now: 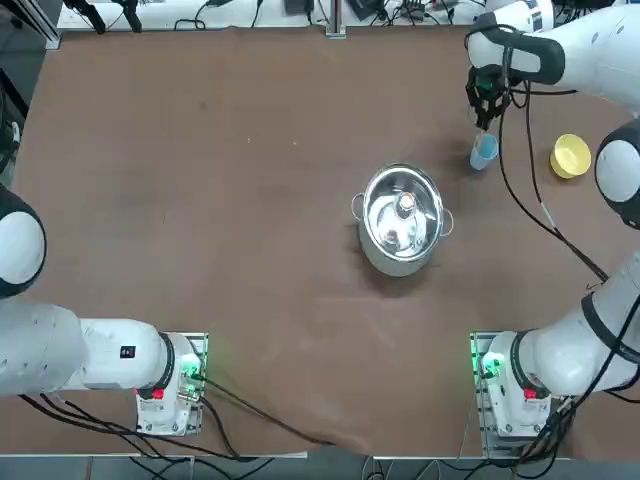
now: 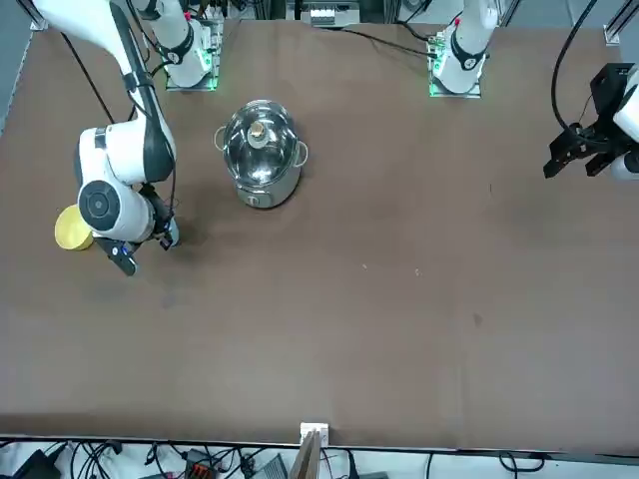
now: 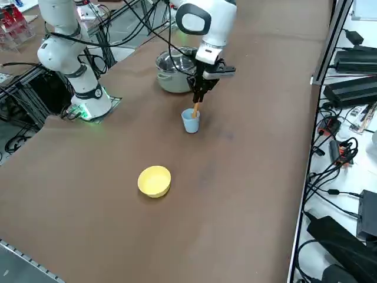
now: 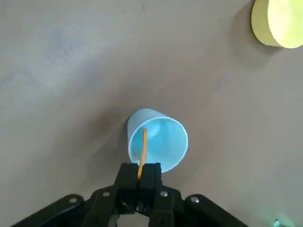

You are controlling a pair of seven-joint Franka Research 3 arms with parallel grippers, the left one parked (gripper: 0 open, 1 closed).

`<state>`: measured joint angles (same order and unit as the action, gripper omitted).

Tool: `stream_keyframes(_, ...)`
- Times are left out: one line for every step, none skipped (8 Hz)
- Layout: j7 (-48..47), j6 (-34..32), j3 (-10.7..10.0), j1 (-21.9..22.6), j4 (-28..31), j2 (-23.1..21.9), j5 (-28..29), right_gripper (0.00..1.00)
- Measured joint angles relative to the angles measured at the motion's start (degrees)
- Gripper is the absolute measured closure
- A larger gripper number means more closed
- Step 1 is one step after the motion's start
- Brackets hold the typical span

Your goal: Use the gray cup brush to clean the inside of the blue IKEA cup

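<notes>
Currently the right gripper hangs above the blue IKEA cup, jaws pinched fully together on the upper end of the gray cup brush, which reads orange in every view. The brush hangs straight down and its lower end is inside the cup mouth. The cup stands upright on the desk toward the robot's far right, between the steel pot and the yellow bowl, touching neither. My read: pickup and insertion are done, and this is the scrubbing stage. Left to do: work the brush round the walls and bottom, then pull it out. How deep the tip reaches I can't tell.
</notes>
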<state>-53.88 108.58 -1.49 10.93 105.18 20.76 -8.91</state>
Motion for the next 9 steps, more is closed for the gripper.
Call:
stream_keyframes(-0.03, -0.92, -0.11, -0.04, -0.01, 0.00, -0.01, 0.97)
stream_keyframes(-0.03, -1.66, -0.27, -0.13, -0.02, 0.00, -0.03, 0.97)
stream_keyframes(-0.03, -2.12, -0.47, -0.21, -0.02, 0.00, -0.15, 0.97)
stream_keyframes(-0.03, -2.37, -0.68, -0.27, -0.02, 0.00, -0.30, 0.97)
stream_keyframes(0.04, -2.51, -0.83, -0.42, -0.04, 0.00, -0.65, 0.97)
stream_keyframes(0.31, -2.60, -0.85, -0.75, -0.31, 0.00, -1.10, 0.97)
stream_keyframes(0.74, -2.63, -0.85, -1.00, -1.31, -0.03, -1.34, 0.97)
stream_keyframes(1.13, -2.80, -0.85, -1.06, -2.99, -0.10, -1.36, 0.97)
stream_keyframes(1.45, -4.12, -0.80, -1.03, -5.06, -0.25, -1.36, 0.97)
